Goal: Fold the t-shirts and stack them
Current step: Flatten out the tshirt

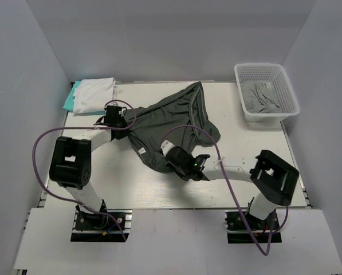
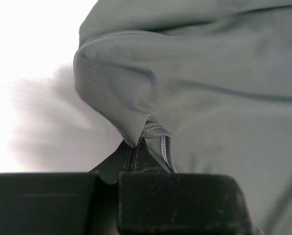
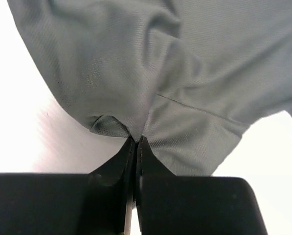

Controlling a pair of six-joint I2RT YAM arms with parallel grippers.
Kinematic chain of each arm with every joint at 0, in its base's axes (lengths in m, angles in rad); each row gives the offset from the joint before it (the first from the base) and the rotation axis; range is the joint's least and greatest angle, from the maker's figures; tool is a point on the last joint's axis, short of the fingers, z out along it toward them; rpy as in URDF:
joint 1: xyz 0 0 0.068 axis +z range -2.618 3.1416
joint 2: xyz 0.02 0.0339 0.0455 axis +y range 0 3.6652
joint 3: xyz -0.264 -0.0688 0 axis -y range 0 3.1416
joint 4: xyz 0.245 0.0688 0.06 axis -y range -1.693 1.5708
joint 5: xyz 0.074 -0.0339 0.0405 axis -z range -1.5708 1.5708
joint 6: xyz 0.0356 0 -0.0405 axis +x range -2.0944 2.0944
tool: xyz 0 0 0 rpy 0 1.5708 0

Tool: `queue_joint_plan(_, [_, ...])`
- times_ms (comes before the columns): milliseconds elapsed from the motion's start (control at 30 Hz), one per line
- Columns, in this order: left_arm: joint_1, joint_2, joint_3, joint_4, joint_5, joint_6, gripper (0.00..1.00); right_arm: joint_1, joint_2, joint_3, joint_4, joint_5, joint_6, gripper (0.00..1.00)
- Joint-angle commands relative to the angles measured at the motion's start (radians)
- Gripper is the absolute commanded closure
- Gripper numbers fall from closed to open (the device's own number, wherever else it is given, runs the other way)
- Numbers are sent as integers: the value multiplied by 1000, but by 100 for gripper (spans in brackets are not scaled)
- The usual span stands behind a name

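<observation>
T-shirt (image 1: 159, 117), charcoal mesh knit, crumpled

A: What lies where on the tabletop (image 1: 245, 149)?

B: A loose t-shirt (image 1: 171, 123) lies in the middle. Behind it, at the far left corner, sit folded t-shirts (image 1: 93, 94), one on another. At the far right corner stands a basket (image 1: 266, 67), with another t-shirt (image 1: 262, 98) inside it.

A: And the arms?

B: The left pincer (image 2: 134, 147) pinches the loose t-shirt's left edge. The right pincer (image 3: 136, 142) pinches its near edge.
</observation>
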Motion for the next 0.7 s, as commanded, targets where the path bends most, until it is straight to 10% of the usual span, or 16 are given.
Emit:
queue_joint_plan(0, [-19, -196, -32, 105, 31, 48, 100, -2, -152, -17, 0, 57, 17, 100])
queue_joint_plan(333, [-28, -604, -95, 163, 99, 18, 100, -8, -499, 57, -92, 307, 57, 100])
queue_joint_plan(667, [-28, -721, 188, 77, 172, -4, 100, -7, -682, 408, -311, 275, -36, 100])
